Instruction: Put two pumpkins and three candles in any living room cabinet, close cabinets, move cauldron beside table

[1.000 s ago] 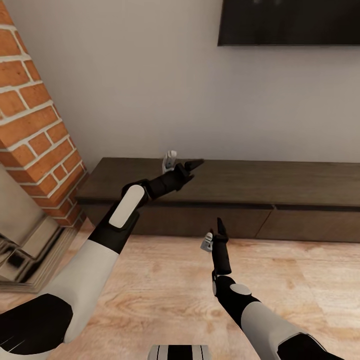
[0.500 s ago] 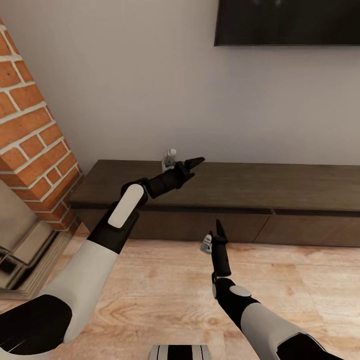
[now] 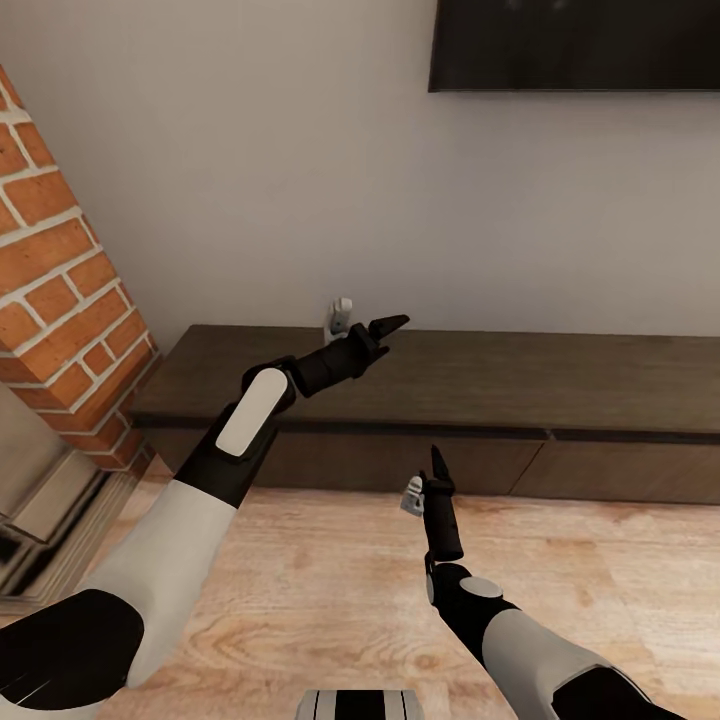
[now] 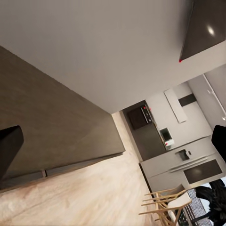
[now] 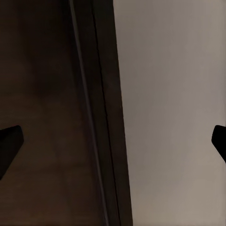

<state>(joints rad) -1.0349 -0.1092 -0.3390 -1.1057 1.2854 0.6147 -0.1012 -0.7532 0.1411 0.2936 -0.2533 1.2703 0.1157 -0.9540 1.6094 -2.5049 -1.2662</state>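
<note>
1. The long, low, dark brown wood-grain cabinet [image 3: 520, 385] runs along the pale wall, its flat handle-less fronts all shut. It is the one task thing to be seen.
2. The left gripper [image 3: 388, 325] hangs above the cabinet's top, pointing along it. In the left wrist view its two dark fingertips [image 4: 8, 149] sit at opposite edges of the picture, so the jaws stand wide apart with nothing between them; between and past them lie the cabinet's top and the wall.
3. The right gripper [image 3: 437, 461] points up in front of the cabinet's front face, above the light wooden floor [image 3: 330, 590]. In the right wrist view its fingertips [image 5: 8, 143] also sit at opposite edges, so these jaws are apart and empty too; ahead of them is the cabinet's top edge against the wall.
4. A black flat screen [image 3: 575, 45] hangs on the wall, well above both jaws.
5. A red brick chimney breast [image 3: 55, 300] stands beyond the cabinet's end, outward of the left jaws.
</note>
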